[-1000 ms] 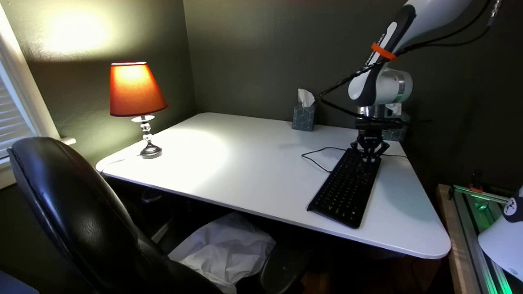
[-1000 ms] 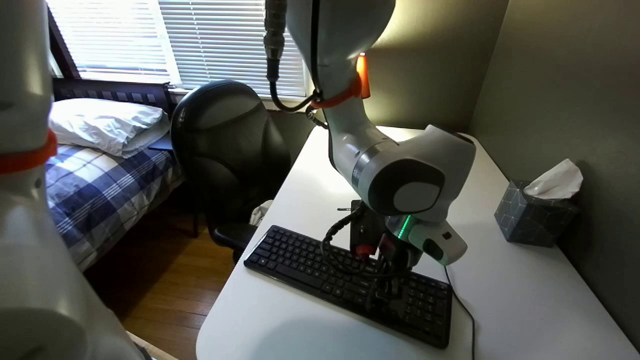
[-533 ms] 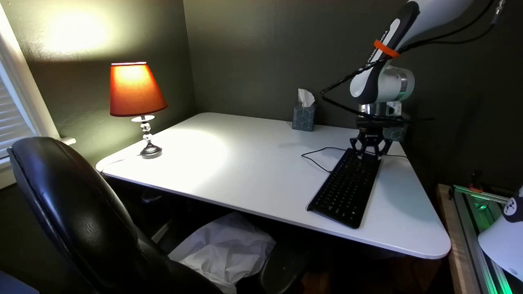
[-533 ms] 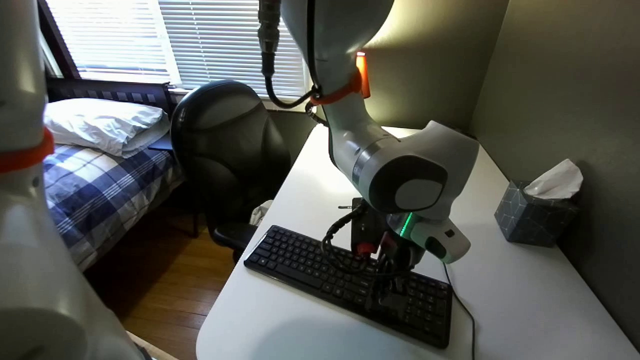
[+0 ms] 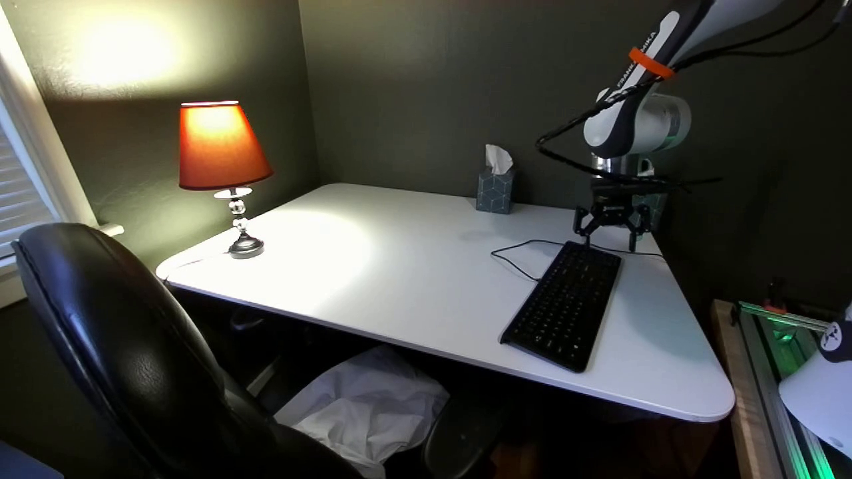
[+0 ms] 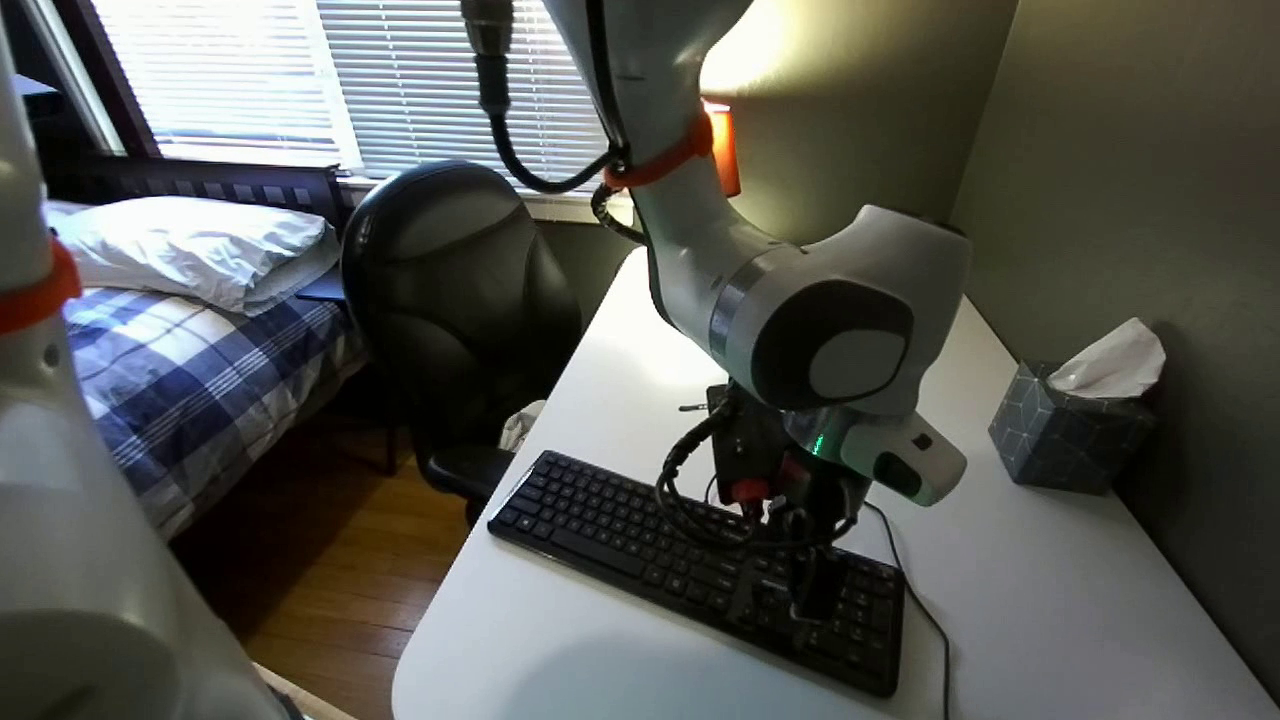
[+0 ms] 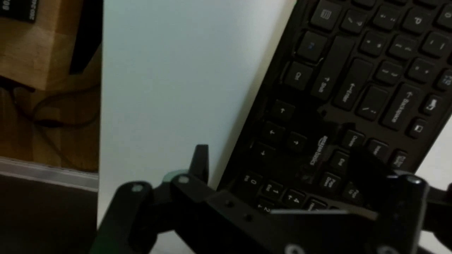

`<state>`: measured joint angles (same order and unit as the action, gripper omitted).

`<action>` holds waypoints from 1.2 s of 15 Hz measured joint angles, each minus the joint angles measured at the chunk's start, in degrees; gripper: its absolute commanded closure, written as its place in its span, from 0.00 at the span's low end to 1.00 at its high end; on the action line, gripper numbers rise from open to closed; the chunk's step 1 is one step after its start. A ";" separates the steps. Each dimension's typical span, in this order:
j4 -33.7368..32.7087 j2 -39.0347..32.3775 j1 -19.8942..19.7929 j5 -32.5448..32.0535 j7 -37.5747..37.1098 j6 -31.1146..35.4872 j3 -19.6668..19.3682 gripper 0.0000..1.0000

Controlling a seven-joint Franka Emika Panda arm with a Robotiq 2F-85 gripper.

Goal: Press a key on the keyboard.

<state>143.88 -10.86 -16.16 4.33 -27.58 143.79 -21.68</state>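
The flat black keyboard (image 5: 566,306) lies on the white desk and shows in both exterior views. Its near part fills much of the wrist view, where I can read single keys such as the Enter key (image 7: 353,84) and the arrow keys (image 7: 273,131). My gripper (image 5: 610,245) hangs above the keyboard's far end, fingers pointing down and spread wide, holding nothing. From the wrist, the gripper (image 7: 279,151) spans the keyboard's width near the number pad; one finger (image 7: 201,162) shows over the white desk strip, the other is dark against the keys. No contact with a key is visible.
A thin cable (image 5: 516,256) loops on the desk (image 5: 413,266) beside the keyboard. A grey tissue box (image 5: 494,193) stands by the wall, with another partly behind the gripper. An orange lamp (image 5: 223,150) and a black chair (image 6: 460,300) are farther off.
The fingers have gone from closed together at the keyboard to spread wide. The arm and gripper have risen off the keys and shifted a little right in both exterior views. The keyboard has stayed put.
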 measured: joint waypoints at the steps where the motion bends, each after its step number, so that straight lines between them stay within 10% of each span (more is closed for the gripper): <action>1: 0.62 1.15 0.01 -1.48 0.00 0.00 -0.13 0.00; 18: 13.32 29.00 -7.86 -17.77 -0.93 1.21 4.06 0.00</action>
<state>157.20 18.14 -24.02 -13.43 -28.52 145.00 -17.61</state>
